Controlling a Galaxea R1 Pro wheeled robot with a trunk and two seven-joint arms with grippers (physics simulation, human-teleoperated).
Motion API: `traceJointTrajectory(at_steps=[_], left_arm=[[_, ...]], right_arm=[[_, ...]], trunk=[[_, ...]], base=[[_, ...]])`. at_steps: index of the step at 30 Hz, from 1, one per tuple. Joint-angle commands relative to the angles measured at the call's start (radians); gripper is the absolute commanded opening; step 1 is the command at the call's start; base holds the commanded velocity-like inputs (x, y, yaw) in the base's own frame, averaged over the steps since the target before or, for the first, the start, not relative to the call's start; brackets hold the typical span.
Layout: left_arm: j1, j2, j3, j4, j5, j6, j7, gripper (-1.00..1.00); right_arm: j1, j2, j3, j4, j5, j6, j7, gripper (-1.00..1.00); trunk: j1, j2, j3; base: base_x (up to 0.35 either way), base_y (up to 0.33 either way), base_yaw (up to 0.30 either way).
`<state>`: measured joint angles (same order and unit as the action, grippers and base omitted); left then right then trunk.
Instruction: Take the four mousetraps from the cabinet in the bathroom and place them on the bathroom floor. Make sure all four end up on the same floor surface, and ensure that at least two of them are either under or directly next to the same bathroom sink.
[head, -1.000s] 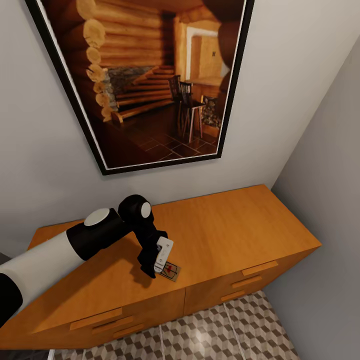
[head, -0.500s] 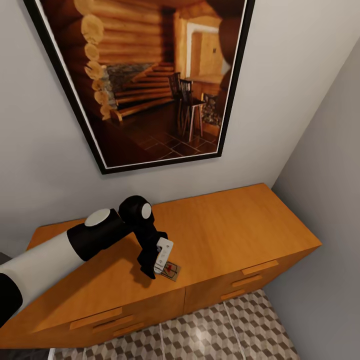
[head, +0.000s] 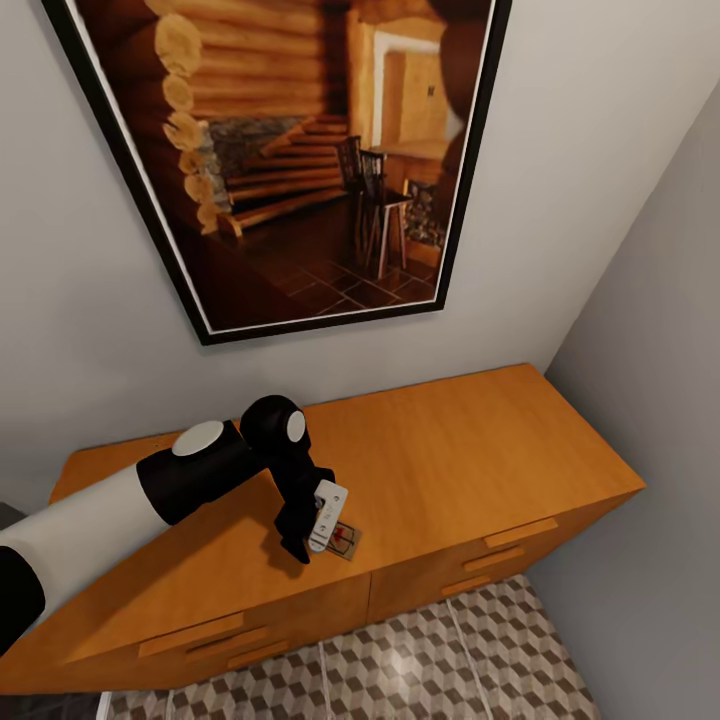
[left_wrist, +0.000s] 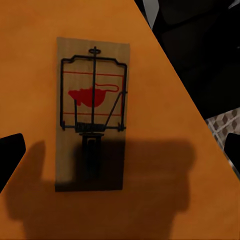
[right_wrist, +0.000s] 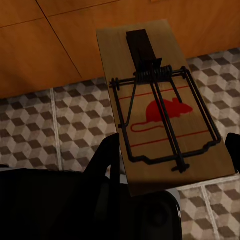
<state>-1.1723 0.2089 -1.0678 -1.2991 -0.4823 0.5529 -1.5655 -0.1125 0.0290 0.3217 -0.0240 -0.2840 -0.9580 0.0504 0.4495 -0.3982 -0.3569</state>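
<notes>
Two mousetraps are showing across my feeds. One mousetrap (head: 344, 541) is lying flat on the cabinet's (head: 470, 460) orange-brown top, just below centre of the head frame and near the front edge. My left gripper (head: 312, 532) is hanging right over it with the fingers pointing down. In the left wrist feed that trap (left_wrist: 91, 112) is sitting between the two dark fingertips (left_wrist: 10, 155) at the frame's side edges; they are spread wide apart and touching nothing, and the gripper's shadow is falling across the trap's lower half.

In the right wrist feed the second mousetrap (right_wrist: 162, 102) is filling the middle of the frame, red mouse mark facing up, with the right gripper (right_wrist: 172, 155) closed on its near end; one black finger (right_wrist: 107, 160) is pressing against its edge. Behind it I am seeing the cabinet's drawer fronts (right_wrist: 45, 45) across the top of the frame and the cube-patterned bathroom floor (right_wrist: 55, 125) below them.

A framed log-cabin picture (head: 300, 160) is hanging on the grey wall (head: 80, 330) above the cabinet, in the upper half of the head frame.
</notes>
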Motion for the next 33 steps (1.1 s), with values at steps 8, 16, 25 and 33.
traceJointTrajectory(at_steps=[8,16,25,33], left_arm=[[-0.001,0.001,-0.001,-0.002,-0.006,0.013,-0.005,1.0],[-0.001,0.001,0.0,-0.002,-0.007,0.013,-0.005,1.0],[-0.001,0.001,-0.001,-0.001,-0.007,0.013,-0.005,1.0],[-0.001,0.001,-0.002,0.0,-0.006,0.013,-0.005,1.0]], right_arm=[[-0.001,0.0,0.005,0.001,-0.012,-0.004,0.006,-1.0],[-0.001,0.0,0.005,0.001,-0.012,-0.003,0.006,-1.0],[-0.001,0.0,0.005,0.001,-0.012,-0.003,0.006,-1.0],[-0.001,0.0,0.005,0.001,-0.012,-0.002,0.006,-1.0]], trunk=[[0.001,-0.002,-0.003],[0.001,-0.002,-0.003],[0.001,-0.002,-0.005],[0.001,-0.002,-0.015]], base=[[0.0,0.0,0.0],[0.0,0.0,0.0],[0.0,0.0,0.0],[0.0,0.0,0.0]])
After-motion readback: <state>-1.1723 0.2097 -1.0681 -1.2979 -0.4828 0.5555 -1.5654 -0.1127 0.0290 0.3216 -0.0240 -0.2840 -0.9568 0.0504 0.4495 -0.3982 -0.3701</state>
